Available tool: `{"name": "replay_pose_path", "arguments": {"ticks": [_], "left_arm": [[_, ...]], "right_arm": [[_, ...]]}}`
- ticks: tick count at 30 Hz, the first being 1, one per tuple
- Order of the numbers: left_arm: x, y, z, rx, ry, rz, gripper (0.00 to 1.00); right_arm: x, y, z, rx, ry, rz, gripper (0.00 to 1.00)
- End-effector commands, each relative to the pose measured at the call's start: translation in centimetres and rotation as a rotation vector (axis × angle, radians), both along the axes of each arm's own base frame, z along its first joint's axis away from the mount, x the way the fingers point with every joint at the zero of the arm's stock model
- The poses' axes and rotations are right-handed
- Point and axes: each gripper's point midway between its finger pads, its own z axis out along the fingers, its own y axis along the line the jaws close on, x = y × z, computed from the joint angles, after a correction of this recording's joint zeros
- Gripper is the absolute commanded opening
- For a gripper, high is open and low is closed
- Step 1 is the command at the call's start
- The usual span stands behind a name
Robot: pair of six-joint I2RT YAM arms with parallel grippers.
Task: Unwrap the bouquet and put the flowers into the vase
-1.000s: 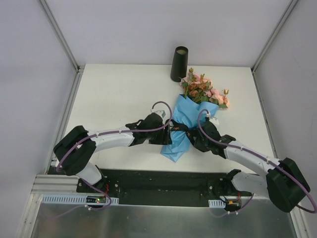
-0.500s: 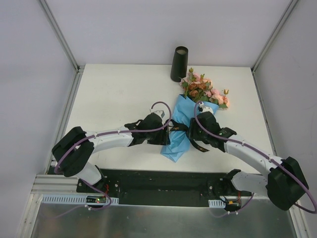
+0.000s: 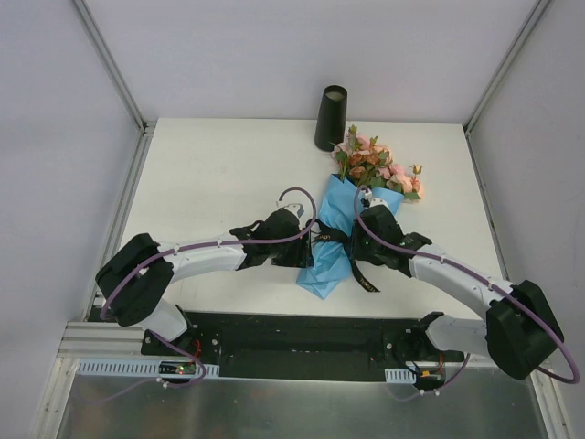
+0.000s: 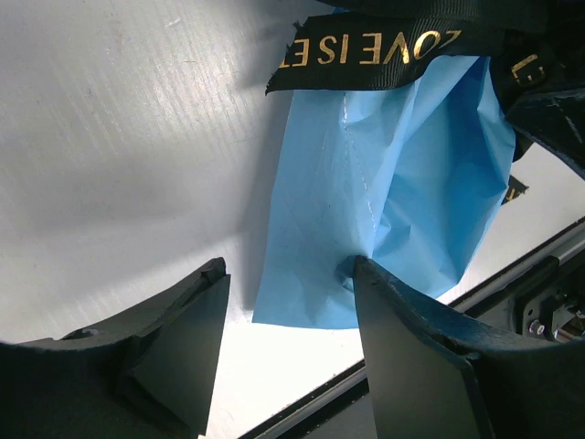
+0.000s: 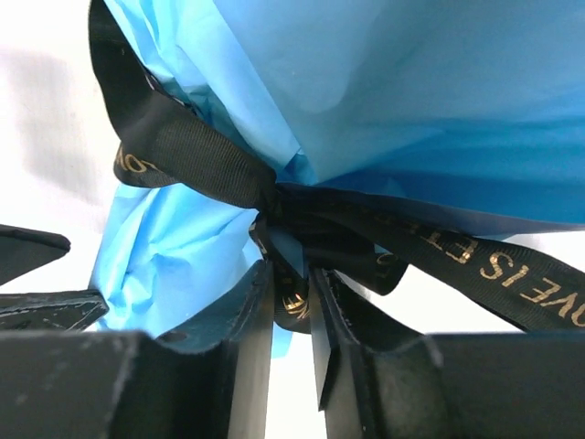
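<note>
Flat white table (image 3: 210,174). The bouquet (image 3: 340,212) of pink and orange roses lay on its side right of the table's centre. Its flowers (image 3: 370,165), pink, peach and rust roses with green leaves, pointed at the far edge, and the twisted tail of the wrap pointed at the near edge. The tall narrow black cylinder vase (image 3: 331,117) stood upright at the far edge, just beside the flower heads; contact could not be told. The crinkled blue paper (image 4: 384,165) was tied at the waist by a black ribbon (image 5: 201,155) with gold lettering, one end trailing toward the near edge. The left gripper (image 4: 288,270) sat low at the left side of the wrap's tail, fingers spread about halfway. They straddled the paper's bottom edge, one finger (image 4: 411,347) touching the paper, nothing clamped. The right gripper (image 5: 291,274) was at the knot from the right side, fingers nearly together, not yet closed on a loop of the black ribbon between them.
</note>
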Motion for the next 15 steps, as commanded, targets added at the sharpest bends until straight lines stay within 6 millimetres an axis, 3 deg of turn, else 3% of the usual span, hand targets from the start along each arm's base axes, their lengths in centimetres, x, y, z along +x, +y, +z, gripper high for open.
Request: {"name": "replay_pose_path", "arguments": {"ticks": [1,4,15], "left_arm": [[0.4,-0.2,0.5,0.011,-0.031,0.0,0.59],[0.4,-0.3,0.6,0.006,-0.028,0.003,0.59],[0.5,-0.8,0.8,-0.004,-0.021,-0.01,0.6]], "right_arm": [[0.1,0.9,2.0,0.087,-0.024,-0.016,0.3],[-0.3,0.9,2.1,0.108,0.002,-0.048,0.43],[0.0,1.0,1.0,0.119,0.016,-0.09,0.43]]}}
